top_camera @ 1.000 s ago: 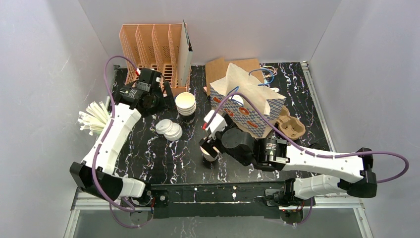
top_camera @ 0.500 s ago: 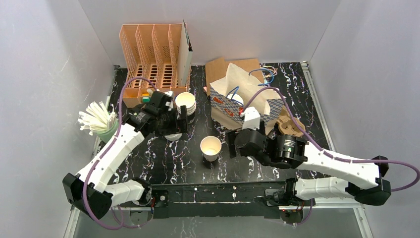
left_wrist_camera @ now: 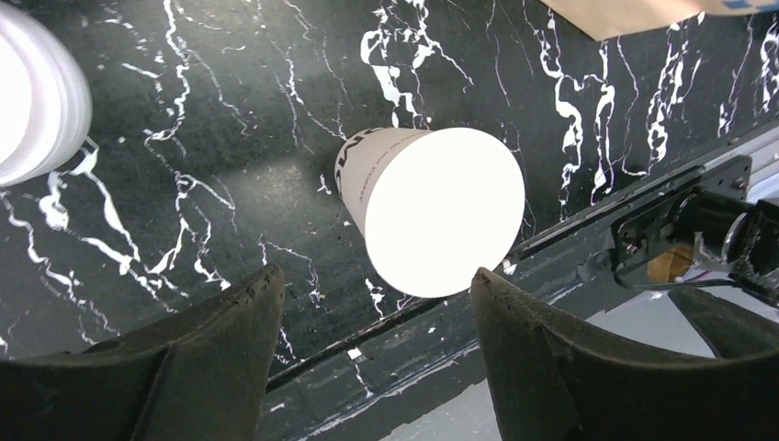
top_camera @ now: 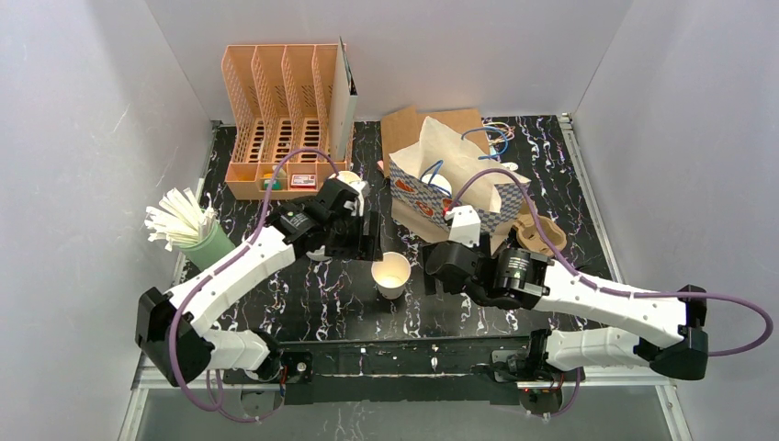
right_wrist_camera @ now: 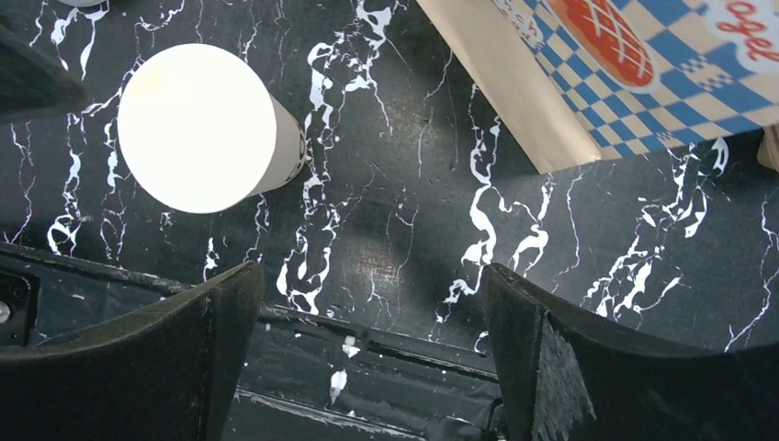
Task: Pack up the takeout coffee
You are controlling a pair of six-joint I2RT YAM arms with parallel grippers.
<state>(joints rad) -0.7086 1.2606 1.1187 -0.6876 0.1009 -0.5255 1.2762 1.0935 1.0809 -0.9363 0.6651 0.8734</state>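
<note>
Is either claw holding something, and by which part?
Nothing is held. The left gripper and right gripper are open; the white cup stands free between them.

This is looking like a robotics lab's test booth: plain pale-grey panel walls [top_camera: 92, 138] are boxing in a black, white-veined marble-pattern table [top_camera: 303, 294]. A white jointed left arm [top_camera: 234, 266] and a matching right arm [top_camera: 606, 303], trailing purple cables [top_camera: 735, 297], are sitting bolted to what seems a metal rail [top_camera: 413, 354].

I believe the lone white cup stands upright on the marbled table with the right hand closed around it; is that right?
Not quite: the right hand is open and empty; the white cup stands upright on the marbled table, free, outside its fingers. The right wrist view shows it.
</note>
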